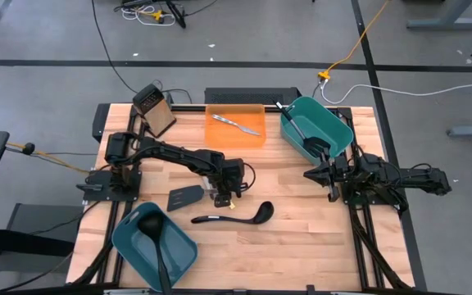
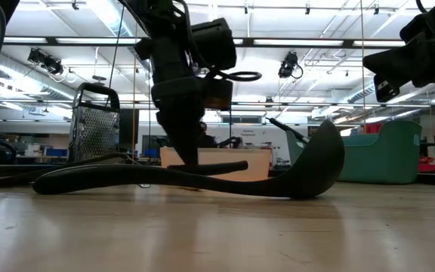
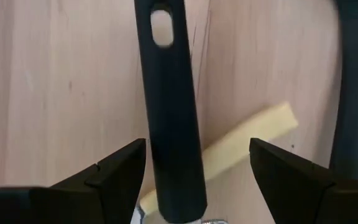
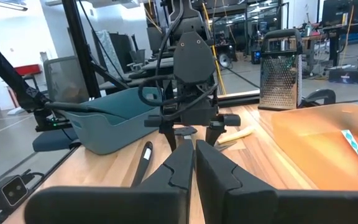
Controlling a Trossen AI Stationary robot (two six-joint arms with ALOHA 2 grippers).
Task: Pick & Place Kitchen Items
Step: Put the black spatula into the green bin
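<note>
My left gripper [image 1: 222, 195] points down at mid-table, open, with one finger on either side of a black spatula's handle [image 3: 169, 124], near the end away from the hanging hole. No touch shows. The spatula's slotted head [image 1: 185, 197] lies flat on the table toward the left edge. The black handle lies across a pale yellow-handled piece [image 3: 253, 137]. Just nearer lies a black ladle [image 1: 232, 216], resting on its bowl and handle end [image 2: 202, 177]. My right gripper [image 4: 194, 158] waits shut and level at the table's right side [image 1: 318, 174].
A teal bin [image 1: 154, 246] at the near left holds a black ladle. Another teal bin [image 1: 315, 125] at the far right holds a black utensil. Between them at the back are an orange tray [image 1: 236, 127] with a knife and a metal grater [image 1: 154, 109].
</note>
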